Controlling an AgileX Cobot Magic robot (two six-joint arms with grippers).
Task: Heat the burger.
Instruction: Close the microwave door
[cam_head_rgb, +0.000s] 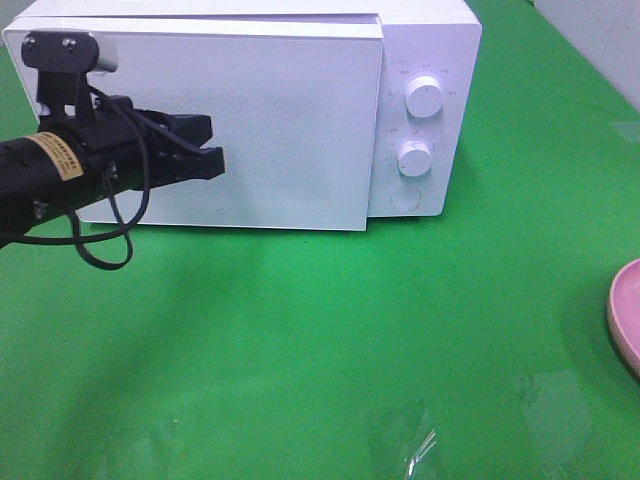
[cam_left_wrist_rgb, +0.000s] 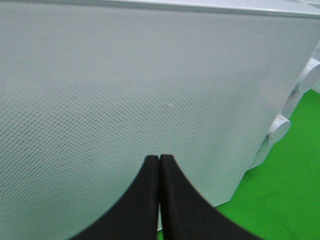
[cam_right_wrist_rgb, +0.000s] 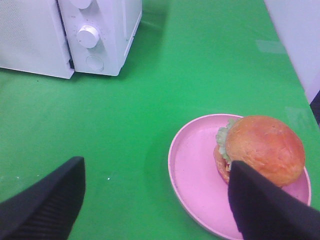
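The burger (cam_right_wrist_rgb: 262, 147), with a golden-brown bun and green lettuce, sits on a round pink plate (cam_right_wrist_rgb: 192, 165) on the green table, and only the right wrist view shows it. My right gripper (cam_right_wrist_rgb: 155, 200) hovers above the table just in front of the plate, open and holding nothing. One of its fingers (cam_right_wrist_rgb: 265, 205) overlaps the burger's near edge in the picture. My left gripper (cam_head_rgb: 215, 148) is shut and empty, its tips (cam_left_wrist_rgb: 159, 157) close to the white microwave door (cam_head_rgb: 280, 130). The door looks slightly ajar at its right edge.
The white microwave (cam_head_rgb: 430, 60) stands at the back of the table, with two knobs (cam_head_rgb: 425, 97) and a round button on its right panel. Only the plate's rim (cam_head_rgb: 625, 310) shows at the right edge of the high view. Green tabletop (cam_head_rgb: 320, 350) lies in front.
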